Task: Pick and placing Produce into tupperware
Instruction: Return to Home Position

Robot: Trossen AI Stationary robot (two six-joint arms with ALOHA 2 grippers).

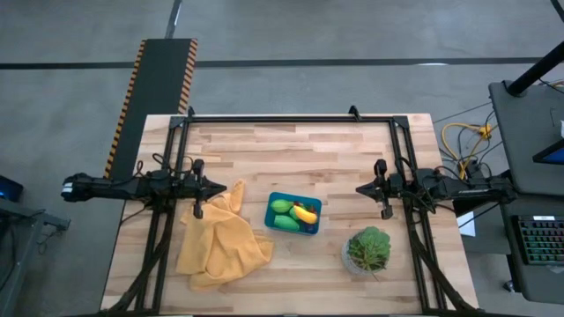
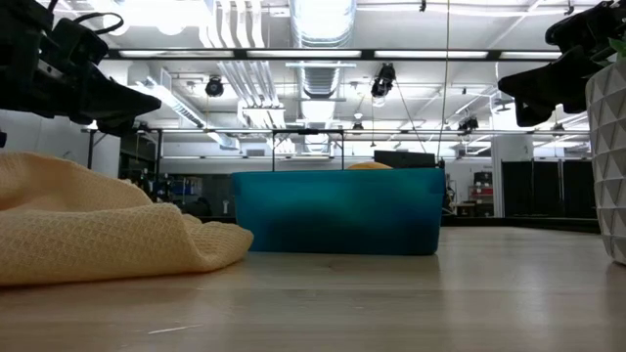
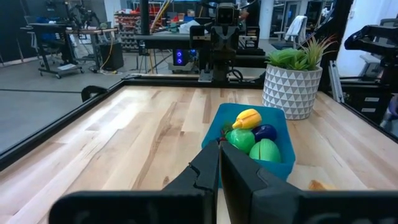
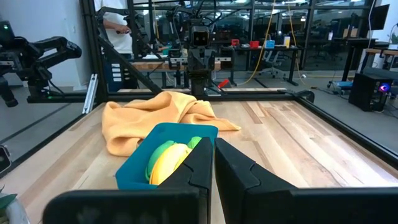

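Shallow teal-blue rectangular plastic tupperware (image 1: 291, 195): its long axis runs from one arm toward the other, slightly skewed, and it holds small green and yellow toy produce (image 1: 284, 208). It sits on the pale wooden table (image 1: 291, 150) between the left gripper (image 1: 222, 189) and right gripper (image 1: 359, 188), ahead of each pair of fingertips and touching neither. Both sets of jaws are pressed together, empty.

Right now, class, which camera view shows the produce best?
The left wrist view: the produce lies clear in the bin, yellow, green and purple pieces each distinct. The high view shows it whole but small. In the right wrist view the right hand hides part. The low view shows only an orange top above the rim.
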